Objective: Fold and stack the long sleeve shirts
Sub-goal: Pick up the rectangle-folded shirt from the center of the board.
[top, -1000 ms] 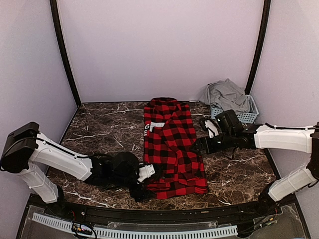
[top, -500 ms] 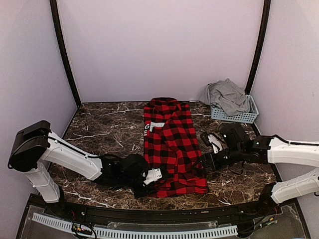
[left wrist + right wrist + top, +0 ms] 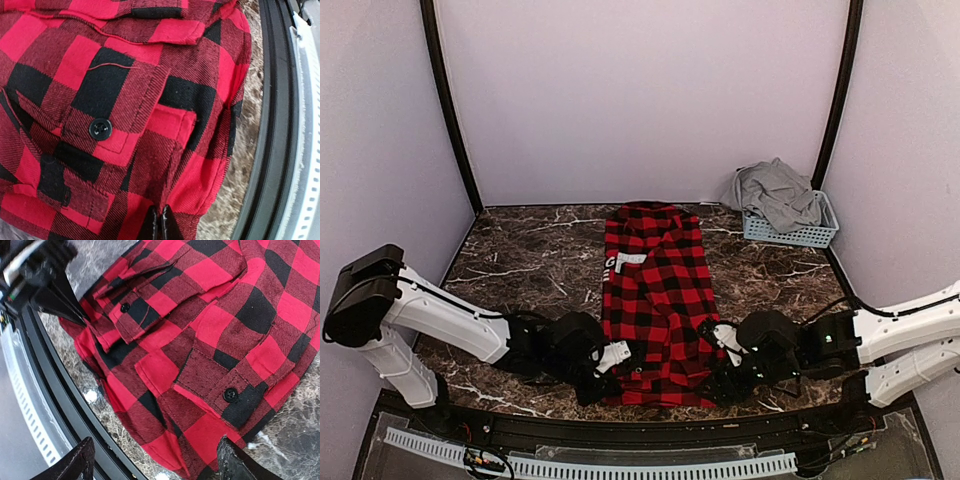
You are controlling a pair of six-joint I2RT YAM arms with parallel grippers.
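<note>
Marble-patterned dark brown desk point(image 3: 520, 260) fills the lower half of the top view. From the lower left of that frame the left arm point(image 3: 440, 320) reaches low across it, and the left fingers point(image 3: 625, 360) meet the near left corner of the red-and-black checked shirt point(image 3: 655, 300). In the left wrist view these fingers point(image 3: 160, 225) are pressed together at the bottom edge of the frame, pinching a fold of the shirt's hem, with a black button point(image 3: 100, 129) on a cuff just above and to the left of them. The shirt lies lengthwise in the middle of the desk, from near the back wall down to the front rim, with white letters point(image 3: 620, 262) on its left side and its lower part rumpled. At its near right corner sit the right fingers point(image 3: 720, 360), spread wide: in the right wrist view one finger point(image 3: 75, 462) shows at the lower left and the other point(image 3: 235, 460) at the lower right, with the checked corner between them and neither closed on it. At the upper right of the desk a pale blue slatted basket point(image 3: 815, 235) holds a crumpled light grey shirt point(image 3: 775, 190)
</note>
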